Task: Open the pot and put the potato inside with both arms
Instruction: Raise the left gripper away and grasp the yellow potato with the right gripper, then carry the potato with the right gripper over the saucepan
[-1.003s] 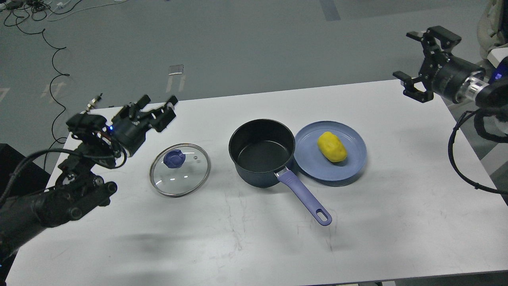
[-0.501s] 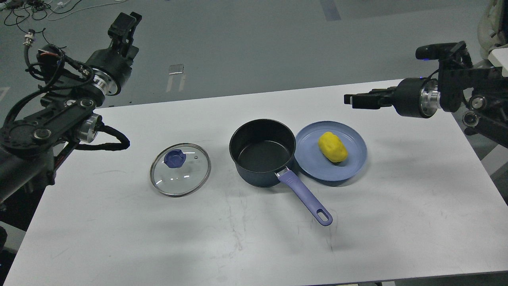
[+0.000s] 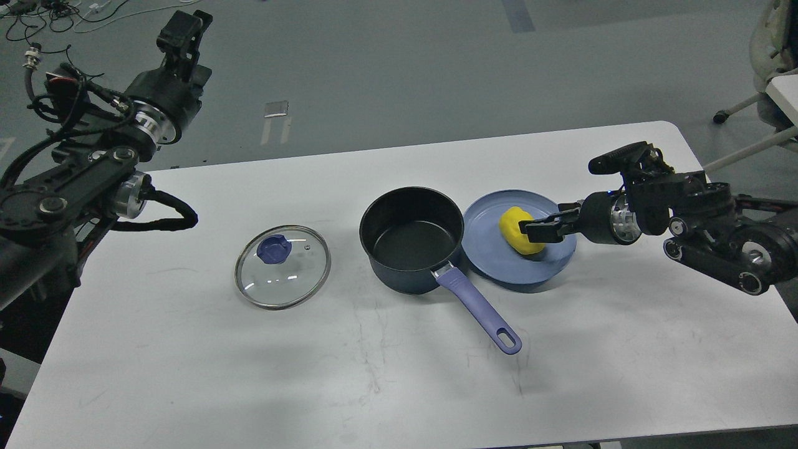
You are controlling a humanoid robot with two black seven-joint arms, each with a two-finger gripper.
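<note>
One yellow potato [image 3: 521, 231] lies on a blue plate [image 3: 499, 265] beside the open pot [image 3: 411, 240], the right gripper [image 3: 537, 229] touching its right side, grip state unclear; left gripper [image 3: 181, 31] raised, unclear.

Matt dark pot [image 3: 411, 240] with a smooth purple plastic handle [image 3: 479, 309]. Clear glossy glass lid [image 3: 282, 267], metal-rimmed, on the smooth, scuffed white table [image 3: 399, 374]. Yellow potato [image 3: 516, 228] looks waxy on a satin blue plate [image 3: 499, 265].
</note>
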